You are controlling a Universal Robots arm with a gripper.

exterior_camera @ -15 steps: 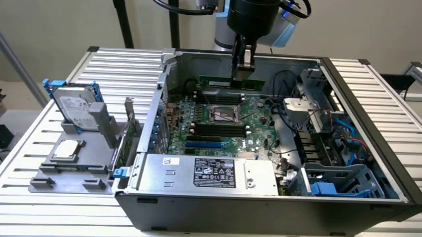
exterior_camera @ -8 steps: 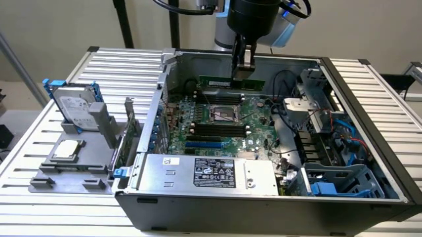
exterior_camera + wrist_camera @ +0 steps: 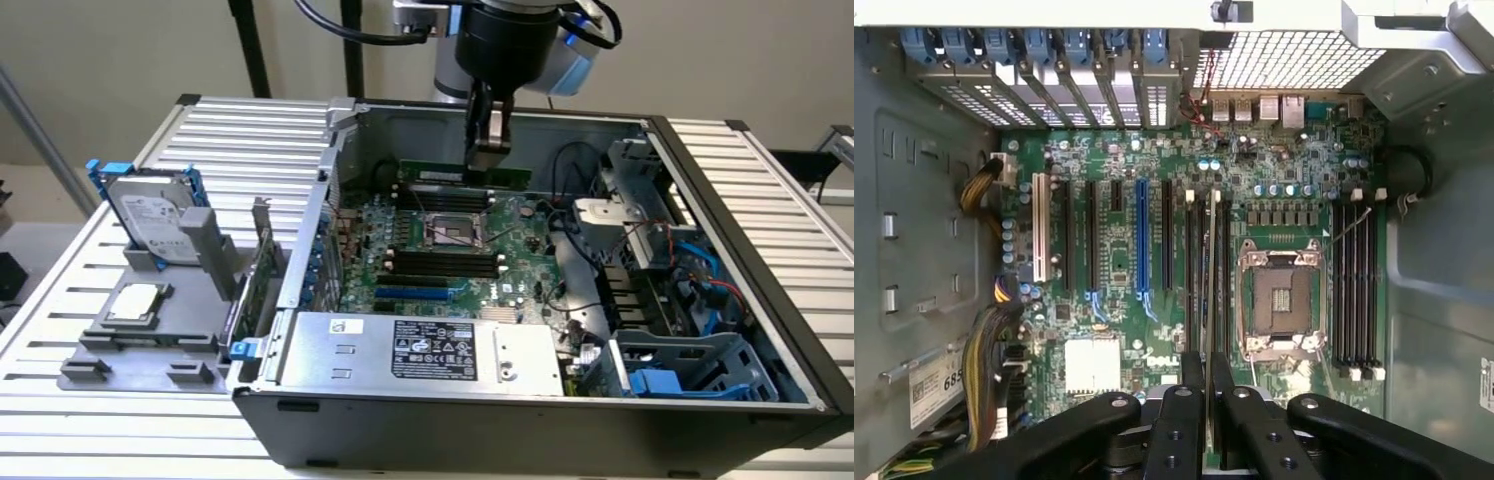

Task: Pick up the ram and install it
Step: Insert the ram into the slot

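Step in hand: installation. The grey steel case (image 3: 400, 130) is open, and its green board (image 3: 1114, 250) sits below the tool (image 3: 1209, 368). The tool is clamped on the ram (image 3: 1211, 270), a thin green stick held edge-down just above a long black slot (image 3: 1226, 280). Judged requirement for seating: edge parallel to the slot.

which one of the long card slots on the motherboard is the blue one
The single blue plastic slot, flanked by black slots. The other long ones are black, apart from one white slot farther from the silver processor socket.
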